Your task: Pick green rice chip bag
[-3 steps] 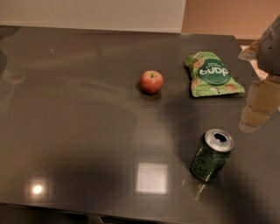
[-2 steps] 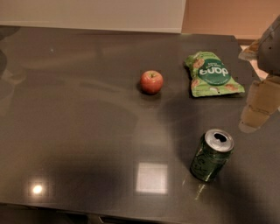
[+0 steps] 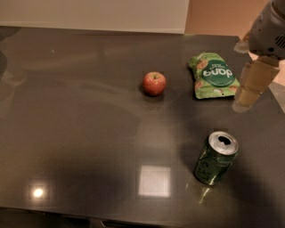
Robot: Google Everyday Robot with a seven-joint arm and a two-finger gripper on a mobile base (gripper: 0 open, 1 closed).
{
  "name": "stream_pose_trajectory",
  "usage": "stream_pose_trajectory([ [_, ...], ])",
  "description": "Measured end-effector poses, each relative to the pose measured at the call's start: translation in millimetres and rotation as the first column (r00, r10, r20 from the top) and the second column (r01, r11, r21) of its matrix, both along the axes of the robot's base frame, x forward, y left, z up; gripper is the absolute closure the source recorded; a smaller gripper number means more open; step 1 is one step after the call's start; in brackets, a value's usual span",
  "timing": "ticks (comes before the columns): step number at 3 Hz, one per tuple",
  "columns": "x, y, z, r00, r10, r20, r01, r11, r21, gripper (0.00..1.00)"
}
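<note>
The green rice chip bag [image 3: 213, 75] lies flat on the dark table [image 3: 80, 133], at the back right, with its dark green round logo facing up. My gripper [image 3: 247, 94] hangs at the right edge of the view, just to the right of the bag and well above the table. It holds nothing that I can see.
A red apple [image 3: 154, 83] sits left of the bag. A dark green drink can [image 3: 215, 158] stands upright, open-topped, in front of the bag and below the gripper. The table's far edge meets a pale wall [image 3: 98, 13]; its right edge is close behind the gripper.
</note>
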State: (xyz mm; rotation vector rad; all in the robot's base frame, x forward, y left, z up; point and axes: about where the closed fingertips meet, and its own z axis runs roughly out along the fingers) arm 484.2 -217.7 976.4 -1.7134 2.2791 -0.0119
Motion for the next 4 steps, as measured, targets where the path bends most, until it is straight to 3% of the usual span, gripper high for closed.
stream_pose_trajectory([
  [1,38.9,-0.3,0.2,0.9955,-0.094,-0.011,0.094,0.995,-0.020,0.00],
  [2,68.6,-4.3,-11.2,0.9720,-0.235,-0.016,0.234,0.971,-0.050,0.00],
  [3,92.3,-15.4,-29.3,0.9158,-0.398,-0.052,0.397,0.917,-0.036,0.00],
  [4,117.2,-27.8,-45.6,0.8406,-0.535,-0.084,0.537,0.843,0.002,0.00],
])
